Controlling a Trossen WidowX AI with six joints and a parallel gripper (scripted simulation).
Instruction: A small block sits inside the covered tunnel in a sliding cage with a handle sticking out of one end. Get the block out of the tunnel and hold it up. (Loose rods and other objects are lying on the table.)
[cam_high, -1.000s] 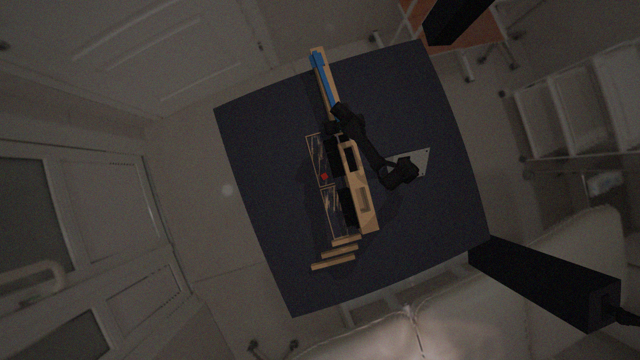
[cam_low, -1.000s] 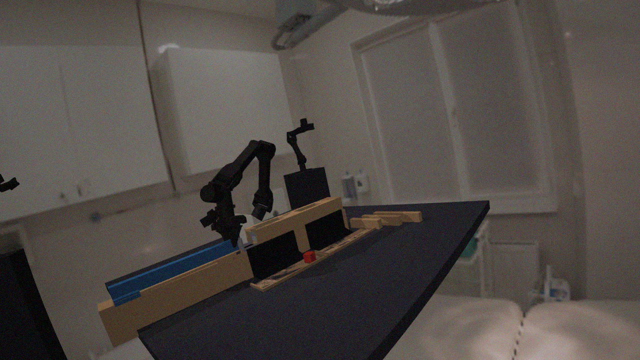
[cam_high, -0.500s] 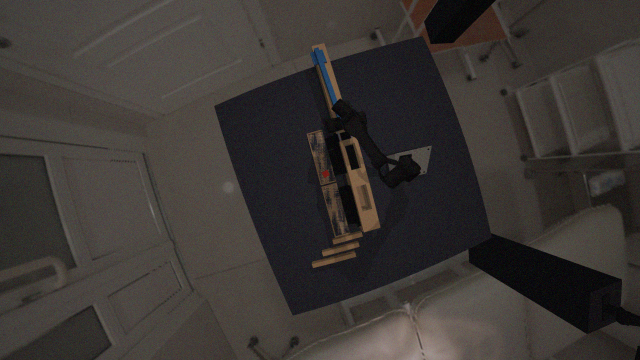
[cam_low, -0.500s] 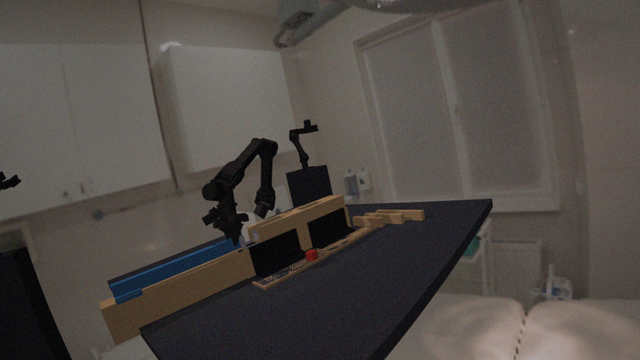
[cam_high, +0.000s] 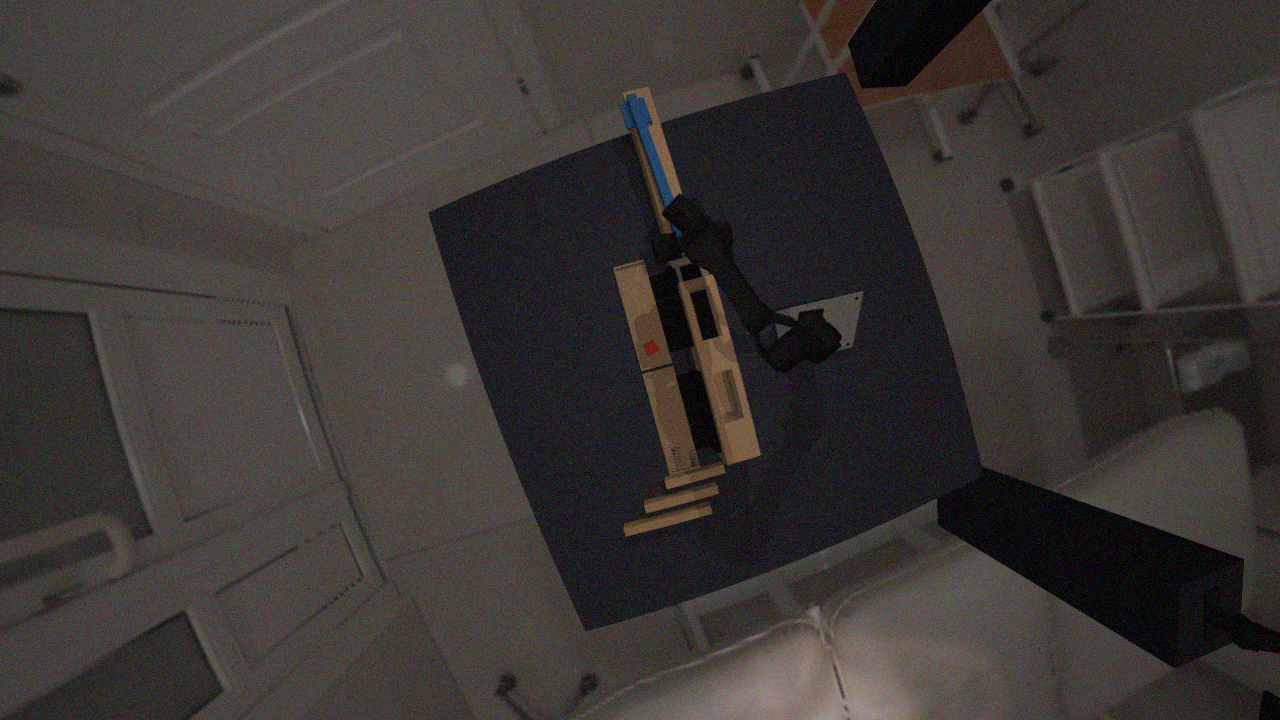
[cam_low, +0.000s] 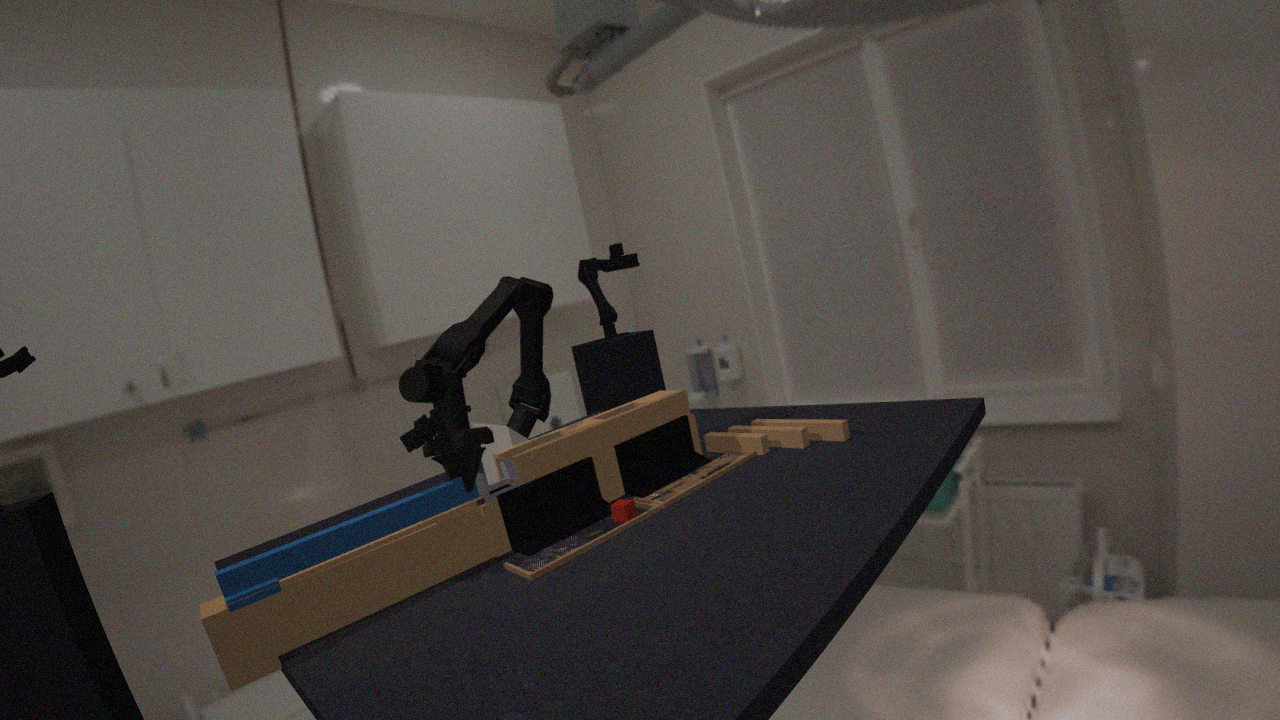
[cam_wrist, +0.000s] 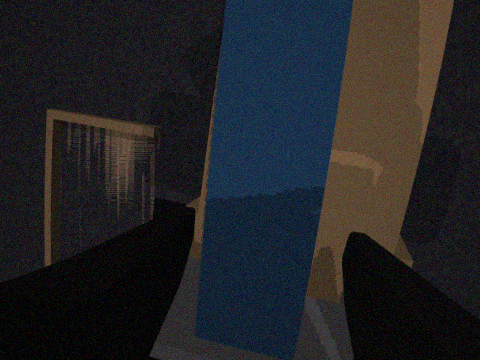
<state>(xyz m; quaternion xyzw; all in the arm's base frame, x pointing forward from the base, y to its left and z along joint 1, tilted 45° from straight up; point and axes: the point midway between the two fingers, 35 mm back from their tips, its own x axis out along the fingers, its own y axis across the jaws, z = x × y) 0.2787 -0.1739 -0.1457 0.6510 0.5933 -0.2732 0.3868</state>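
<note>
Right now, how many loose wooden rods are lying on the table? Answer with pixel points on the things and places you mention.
3 rods visible: one nearest the tunnel's end (cam_high: 694, 476), one in the middle (cam_high: 682, 498), one farthest out (cam_high: 667, 520).

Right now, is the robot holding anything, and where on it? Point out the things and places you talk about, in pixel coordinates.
Nothing is held: the pincer (cam_high: 676, 231) (cam_low: 469, 481) (cam_wrist: 270, 222) is open around the blue bar (cam_high: 656, 165) (cam_low: 349, 525) (cam_wrist: 280, 100), with gaps on both sides.

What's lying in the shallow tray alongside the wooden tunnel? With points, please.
A red block (cam_high: 650, 347) (cam_low: 622, 510) sits near the middle divider of the tray (cam_high: 656, 368) (cam_low: 656, 505). I see nothing else there; the raised rims may hide parts of its floor.
</note>
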